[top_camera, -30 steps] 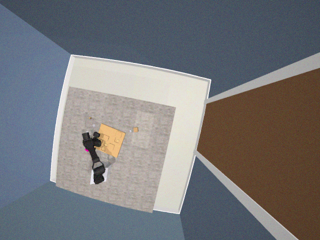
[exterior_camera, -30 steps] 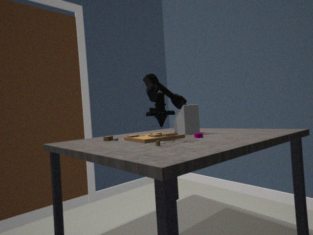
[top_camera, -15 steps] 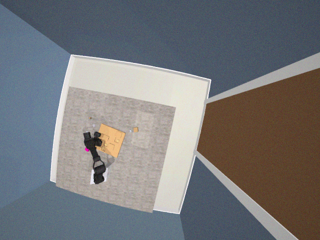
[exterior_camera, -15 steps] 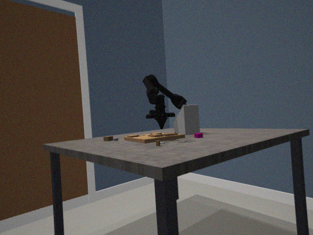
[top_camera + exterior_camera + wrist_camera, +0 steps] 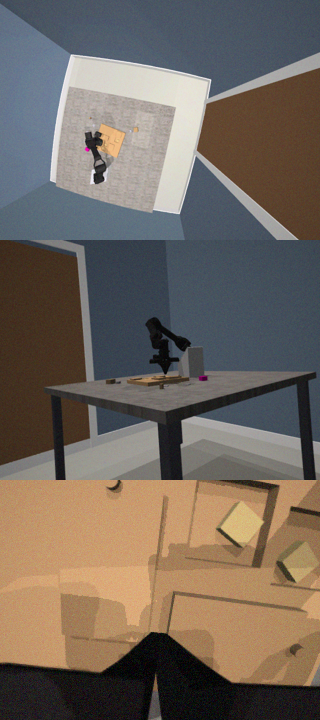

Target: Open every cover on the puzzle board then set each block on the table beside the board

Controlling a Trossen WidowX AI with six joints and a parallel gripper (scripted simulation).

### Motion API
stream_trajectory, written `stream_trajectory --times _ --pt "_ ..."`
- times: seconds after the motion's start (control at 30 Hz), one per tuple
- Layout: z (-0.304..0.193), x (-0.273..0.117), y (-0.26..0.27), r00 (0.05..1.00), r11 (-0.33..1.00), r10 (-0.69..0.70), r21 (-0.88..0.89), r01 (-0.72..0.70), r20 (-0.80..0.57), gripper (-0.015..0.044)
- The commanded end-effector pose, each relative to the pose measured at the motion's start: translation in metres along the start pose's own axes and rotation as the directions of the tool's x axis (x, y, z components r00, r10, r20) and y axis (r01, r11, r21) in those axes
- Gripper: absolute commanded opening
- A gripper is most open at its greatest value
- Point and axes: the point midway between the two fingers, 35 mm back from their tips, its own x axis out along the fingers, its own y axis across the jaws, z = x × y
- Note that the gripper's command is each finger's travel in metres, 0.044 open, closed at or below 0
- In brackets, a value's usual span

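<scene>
Board (image 5: 120, 147) (image 5: 148, 383) (image 5: 30, 525) on the table (image 5: 134, 180) (image 5: 165, 402), under our gripper (image 5: 165, 369) (image 5: 157, 640).
We have the jaws fully closed — nothing between them — tips just above the wood; two pale blocks sit in open wells, and a magenta block (image 5: 87, 149) (image 5: 202, 378) rests beside the board.

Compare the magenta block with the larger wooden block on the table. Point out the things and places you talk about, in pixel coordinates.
The magenta block (image 5: 87, 149) (image 5: 202, 378) is bright pink-purple; the larger wooden block (image 5: 135, 129) (image 5: 110, 381) is orange-brown. In the top view, the magenta block sits left of the board (image 5: 119, 152) (image 5: 148, 383), the wooden block right of it. Both are boxy and rest on the table, off the board.
</scene>
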Motion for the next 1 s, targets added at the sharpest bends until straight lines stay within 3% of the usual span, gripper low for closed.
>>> stream_trajectory --times 0.0,0.97 --pt "0.001 0.006 -0.001 1.000 1.000 -0.004 -0.005 0.004 0.007 0.0000" --pt "0.001 0.028 0.002 1.000 1.000 -0.004 -0.004 0.004 0.009 0.0000"
